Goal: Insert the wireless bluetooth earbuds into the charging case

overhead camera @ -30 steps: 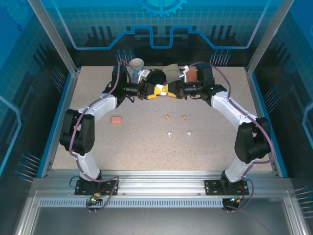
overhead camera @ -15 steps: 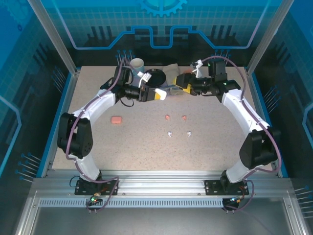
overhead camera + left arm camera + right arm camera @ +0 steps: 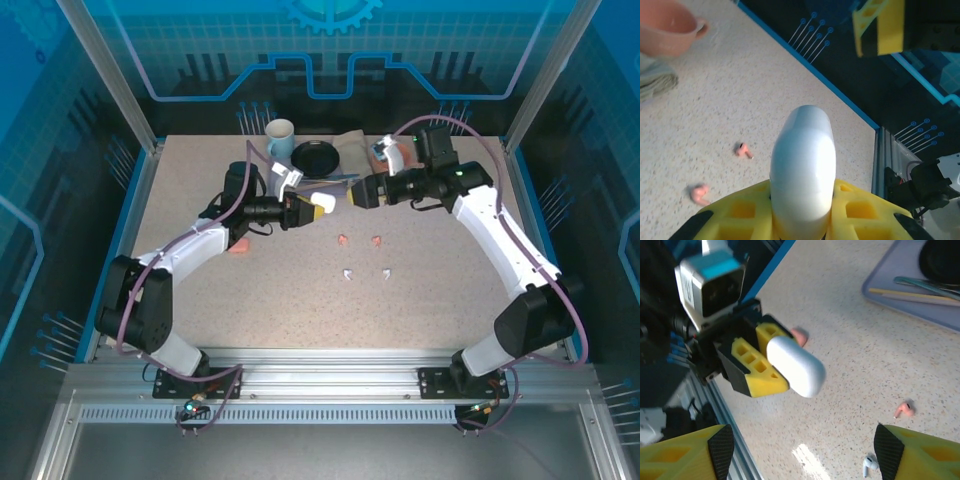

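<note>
Left claw (image 3: 318, 204) pinches a white charging case (image 3: 323, 203) between its yellow fingers (image 3: 727, 220). It holds the case raised off the table (image 3: 450, 300), a little toward 11 o'clock from the table's centre. The case is a smooth rounded pill gripped by one end, with its free end pointing toward 3 o'clock in the overhead view. Right claw (image 3: 351, 196) faces it from 3 o'clock, just beside the free end but apart from it. Its two yellow fingers (image 3: 685, 457) are spread wide with nothing between them.

Four earbuds lie loose on the speckled tabletop near the centre, toward 5 o'clock from the held case. Two pink earbuds (image 3: 343, 239) sit side by side, and two white earbuds (image 3: 347, 274) sit side by side at 6 o'clock from them. None touches a claw or the white case. In the right wrist view, one pink earbud (image 3: 904, 410) and one white earbud (image 3: 869, 466) lie on the table.

A pink case (image 3: 238, 245) lies at 9 o'clock from the earbuds, partly hidden by the left arm. Along the 12 o'clock edge are a light blue mug (image 3: 280, 135), a black dish (image 3: 316, 157) on a pale tray (image 3: 895, 270), and a pink mug (image 3: 665, 32).
</note>
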### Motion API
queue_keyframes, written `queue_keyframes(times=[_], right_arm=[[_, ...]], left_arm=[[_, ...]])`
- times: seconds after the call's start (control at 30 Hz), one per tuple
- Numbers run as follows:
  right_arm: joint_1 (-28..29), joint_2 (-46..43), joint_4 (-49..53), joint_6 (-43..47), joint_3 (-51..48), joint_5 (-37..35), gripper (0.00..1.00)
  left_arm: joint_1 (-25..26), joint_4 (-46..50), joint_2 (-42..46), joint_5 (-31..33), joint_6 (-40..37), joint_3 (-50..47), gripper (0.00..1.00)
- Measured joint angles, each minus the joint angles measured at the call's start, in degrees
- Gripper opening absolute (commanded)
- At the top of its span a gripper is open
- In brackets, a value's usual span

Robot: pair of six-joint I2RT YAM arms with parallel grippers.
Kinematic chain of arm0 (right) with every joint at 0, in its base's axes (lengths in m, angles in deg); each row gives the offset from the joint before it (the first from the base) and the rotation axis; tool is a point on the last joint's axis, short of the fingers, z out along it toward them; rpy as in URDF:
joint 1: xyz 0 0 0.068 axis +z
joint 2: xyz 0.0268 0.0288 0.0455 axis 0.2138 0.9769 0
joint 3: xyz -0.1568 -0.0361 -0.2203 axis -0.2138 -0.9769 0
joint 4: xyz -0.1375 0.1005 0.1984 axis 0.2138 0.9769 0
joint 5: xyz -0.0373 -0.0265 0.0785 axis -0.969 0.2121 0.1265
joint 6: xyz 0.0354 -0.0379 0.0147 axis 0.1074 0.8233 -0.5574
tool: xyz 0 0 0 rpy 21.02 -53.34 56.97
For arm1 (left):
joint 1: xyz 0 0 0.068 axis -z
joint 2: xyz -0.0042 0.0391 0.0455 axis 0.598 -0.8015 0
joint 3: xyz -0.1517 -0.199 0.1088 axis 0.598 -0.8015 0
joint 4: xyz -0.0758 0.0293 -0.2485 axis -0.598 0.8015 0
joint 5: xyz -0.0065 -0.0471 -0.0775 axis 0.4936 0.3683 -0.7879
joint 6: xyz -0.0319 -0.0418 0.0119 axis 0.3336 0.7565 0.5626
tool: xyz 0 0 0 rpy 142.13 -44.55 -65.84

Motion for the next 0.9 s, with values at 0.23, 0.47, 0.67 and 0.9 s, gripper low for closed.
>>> queue_keyframes(times=[0.23, 0.47, 0.67, 0.9], right_arm=[[7.17, 5.09, 5.44, 10.43, 6.36, -5.20, 0.78], [7.34, 8.24, 7.87, 13.90, 8.94, -7.87, 0.75], [6.29, 9.01, 8.11, 14.19, 9.42, -9.70, 0.74], [2.71, 9.38, 7.34, 11.39, 10.32, -9.38, 0.72]], left_arm=[[2.40, -1.38, 0.48, -1.75, -2.32, 0.13, 0.00], [3.19, 1.18, 0.48, -1.92, -4.17, 1.11, 0.00], [3.43, 2.62, 0.59, -2.58, -5.62, 1.66, 0.00], [3.74, 3.69, 0.79, -2.45, -6.08, 1.77, 0.00]])
